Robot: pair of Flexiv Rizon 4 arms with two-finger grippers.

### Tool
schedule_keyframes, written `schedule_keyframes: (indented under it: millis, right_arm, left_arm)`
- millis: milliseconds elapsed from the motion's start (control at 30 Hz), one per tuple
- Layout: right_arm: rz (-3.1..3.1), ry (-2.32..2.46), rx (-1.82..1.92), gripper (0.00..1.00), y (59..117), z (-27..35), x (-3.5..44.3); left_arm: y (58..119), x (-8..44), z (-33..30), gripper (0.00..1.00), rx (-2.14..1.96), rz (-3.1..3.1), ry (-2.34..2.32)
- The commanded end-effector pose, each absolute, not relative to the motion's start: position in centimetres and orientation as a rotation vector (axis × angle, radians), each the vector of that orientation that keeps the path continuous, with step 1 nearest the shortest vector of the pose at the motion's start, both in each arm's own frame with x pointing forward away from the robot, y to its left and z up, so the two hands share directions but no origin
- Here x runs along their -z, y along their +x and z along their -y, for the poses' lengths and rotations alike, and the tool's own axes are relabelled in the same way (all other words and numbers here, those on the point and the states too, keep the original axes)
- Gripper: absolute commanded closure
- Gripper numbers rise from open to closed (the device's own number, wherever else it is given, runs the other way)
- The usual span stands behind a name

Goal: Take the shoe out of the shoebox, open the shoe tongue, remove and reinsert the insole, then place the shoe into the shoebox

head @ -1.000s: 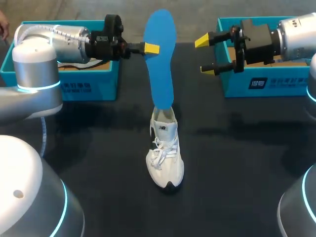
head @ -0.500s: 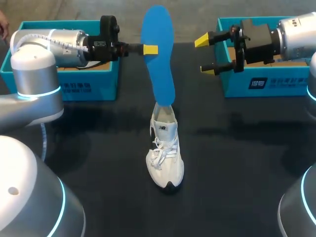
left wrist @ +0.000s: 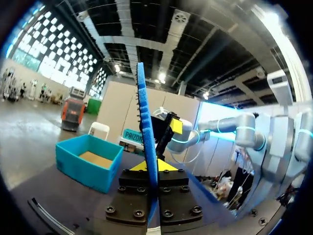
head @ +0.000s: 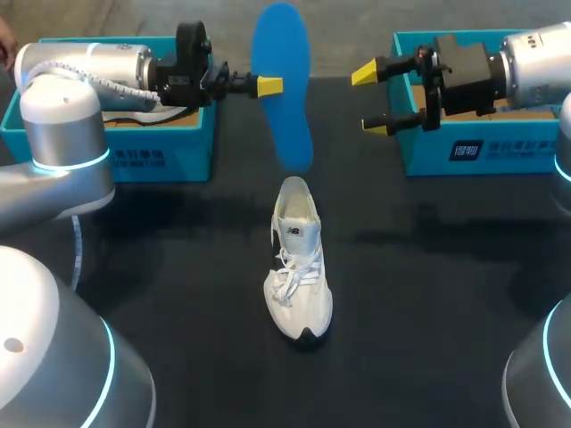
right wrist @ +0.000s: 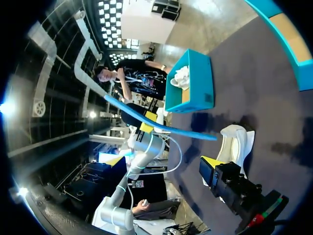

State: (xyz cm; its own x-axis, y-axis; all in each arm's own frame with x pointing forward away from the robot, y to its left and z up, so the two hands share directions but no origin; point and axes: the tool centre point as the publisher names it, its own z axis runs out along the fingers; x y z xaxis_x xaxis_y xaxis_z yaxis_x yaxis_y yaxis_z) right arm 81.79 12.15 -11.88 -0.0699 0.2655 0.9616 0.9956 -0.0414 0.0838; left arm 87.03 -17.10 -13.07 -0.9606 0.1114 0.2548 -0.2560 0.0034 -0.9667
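Note:
A white sneaker [head: 299, 259] stands on the black table, toe toward me, its mouth empty. Above and behind it hangs the blue insole [head: 281, 85], upright, its lower end clear of the heel. My left gripper [head: 268, 86] is shut on the insole's edge, coming in from the left. In the left wrist view the insole [left wrist: 145, 127] runs edge-on between the yellow tips of that gripper [left wrist: 149, 166]. My right gripper [head: 368, 100] stands open to the right of the insole, holding nothing. From the right wrist view, the insole [right wrist: 156, 125] and the sneaker [right wrist: 237, 142] lie ahead of the right gripper [right wrist: 164, 161].
One teal shoebox [head: 107, 152] sits at the back left under my left arm, with something white [right wrist: 181, 76] inside. A second teal shoebox [head: 473, 152] sits at the back right beneath my right arm. Black tabletop surrounds the sneaker.
My left gripper has turned the insole and moved it slightly left; its lower end, earlier inside the sneaker's heel, now hangs free above it. The right arm has not moved.

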Motion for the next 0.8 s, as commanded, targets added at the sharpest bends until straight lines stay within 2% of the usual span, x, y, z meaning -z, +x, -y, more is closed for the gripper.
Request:
schedule_keyframes:
  millis: [33,200,800]
  right_arm:
    - [1.441,-1.408,1.168,0.0,81.86,-12.29,11.92]
    - [1.441,-1.408,1.168,0.0,81.86,-12.29,11.92]
    - [1.441,-1.408,1.168,0.0,81.86,-12.29,11.92]
  left_arm:
    - [87.45,13.04,17.02,1.0,-2.315,2.324,-0.74]
    - [87.64,13.25,16.55,1.0,-2.317,2.399,-1.033]
    - [87.62,13.33,16.48,1.0,-2.318,2.396,-1.024]
